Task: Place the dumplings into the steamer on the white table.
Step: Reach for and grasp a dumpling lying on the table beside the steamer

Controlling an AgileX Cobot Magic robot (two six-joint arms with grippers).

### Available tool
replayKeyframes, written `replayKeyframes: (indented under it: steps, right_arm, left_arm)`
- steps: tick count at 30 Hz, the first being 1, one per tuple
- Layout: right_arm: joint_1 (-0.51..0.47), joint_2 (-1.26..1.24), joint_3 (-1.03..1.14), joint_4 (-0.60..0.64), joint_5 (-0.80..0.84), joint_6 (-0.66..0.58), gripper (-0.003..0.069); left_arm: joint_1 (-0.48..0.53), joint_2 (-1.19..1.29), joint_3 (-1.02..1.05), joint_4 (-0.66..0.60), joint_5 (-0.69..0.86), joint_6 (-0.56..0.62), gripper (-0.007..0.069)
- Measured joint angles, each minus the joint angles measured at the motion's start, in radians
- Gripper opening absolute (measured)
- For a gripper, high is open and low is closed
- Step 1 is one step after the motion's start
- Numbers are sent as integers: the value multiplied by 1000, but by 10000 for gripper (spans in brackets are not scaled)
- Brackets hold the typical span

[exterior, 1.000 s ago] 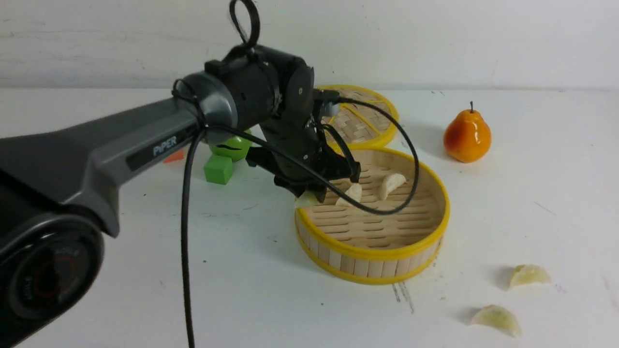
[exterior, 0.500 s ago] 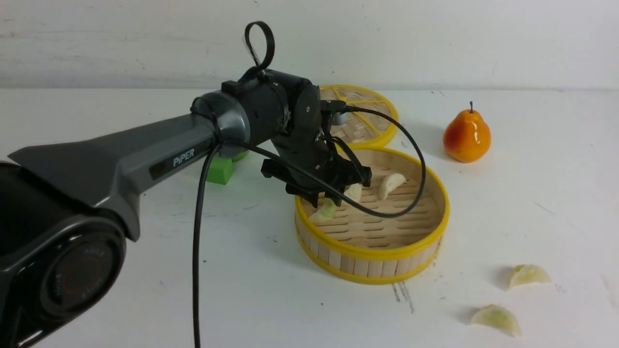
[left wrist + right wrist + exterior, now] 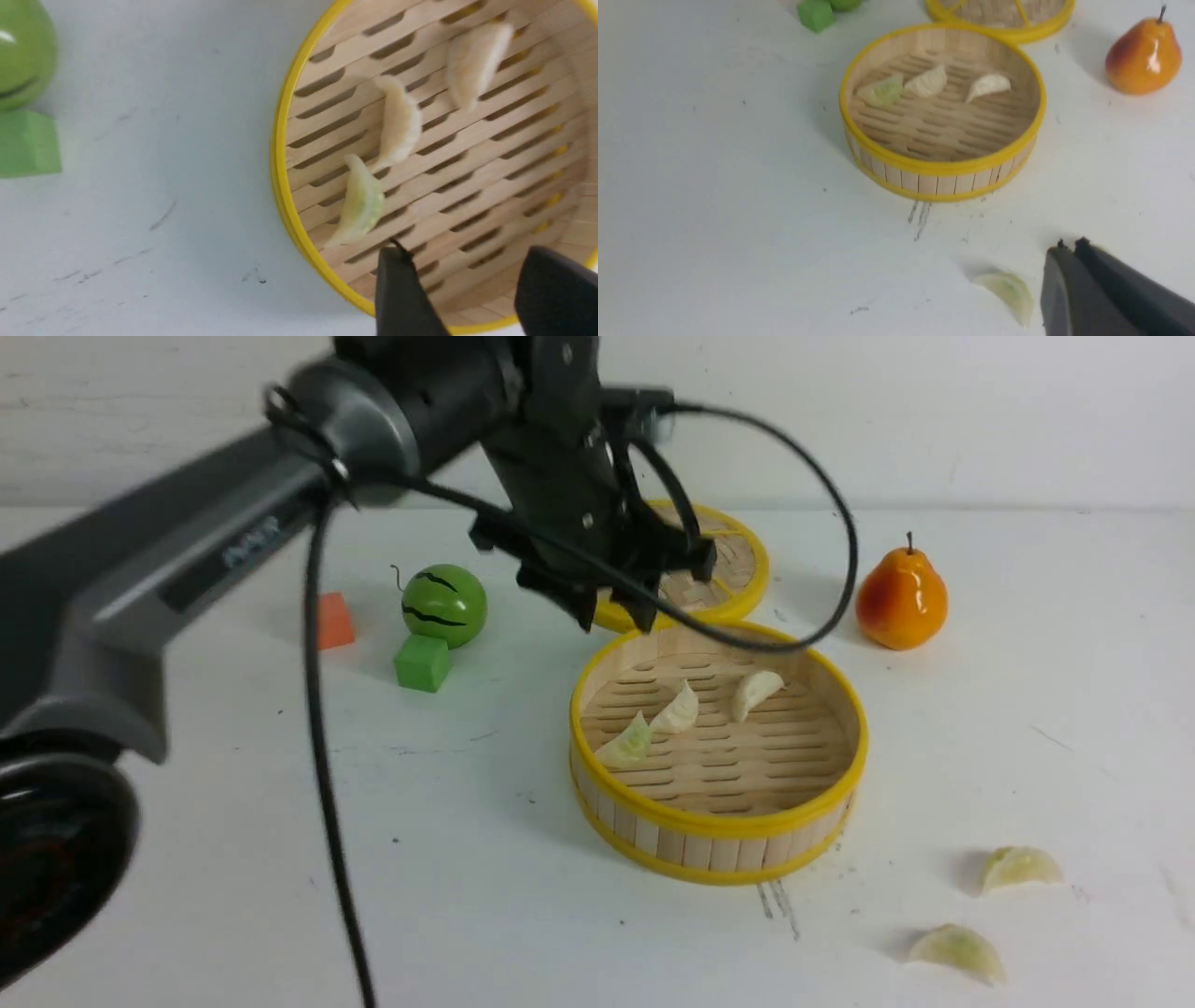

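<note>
Above the far-left rim of the steamer (image 3: 719,823), the left end effector (image 3: 616,614) hangs wide and empty. Three dumplings (image 3: 678,711) lie inside the steamer. Two other dumplings (image 3: 1019,866) sit near right on the table (image 3: 467,896), well below the right end effector (image 3: 1071,245), which is pressed closed.

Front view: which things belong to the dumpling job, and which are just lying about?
Job: steamer; three dumplings inside; two dumplings outside, on the white table.
Lying about: lid; pear; toy watermelon; green cube; orange block.
</note>
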Motion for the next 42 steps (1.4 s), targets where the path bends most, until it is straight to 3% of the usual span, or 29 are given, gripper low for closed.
replayKeyframes:
  steps: [6,9,14,18,20,23,26,29,31,34,39,40,41,42]
  right_arm:
    - [0,251,-159,-32,119,12,-20]
    - [0,389,-220,-41,180,-53,-20]
    - [43,571,-237,-74,206,-175,-6]
    - [94,667,-237,-115,189,-234,47]
    - [139,753,-237,-144,159,-281,167]
    - [160,813,-237,-168,114,-301,293]
    - [165,909,-238,-221,44,-308,468]
    - [166,989,-241,-268,19,-312,573]
    - [166,1022,-241,-278,19,-313,587]
    - [170,1079,-241,-289,19,-313,567]
    - [205,1142,-248,-381,14,-263,352]
    - [216,1144,-252,-421,10,-225,254]
    - [216,1144,-252,-421,10,-225,254]
    - [230,1144,-255,-457,14,-175,186]
  left_arm:
    - [0,-175,10,-1,42,46,99]
    - [0,-276,104,-1,42,60,-5]
    - [0,-516,422,-6,42,66,-14]
    - [0,-668,632,-19,24,71,-14]
    - [0,-791,839,-25,-31,75,-14]
    - [0,-884,970,-27,-73,75,-14]
    - [0,-1006,1150,-27,-111,74,-14]
    - [0,-1088,1244,-33,-126,74,-14]
    - [0,-1122,1277,-35,-128,74,-14]
    - [0,-1159,1303,-41,-129,74,-14]
    - [0,-1189,1309,-43,-131,74,-14]
    - [0,-1188,1309,-43,-132,74,-14]
    - [0,-1188,1309,-43,-132,74,-14]
    - [0,-1188,1309,-43,-132,74,-14]
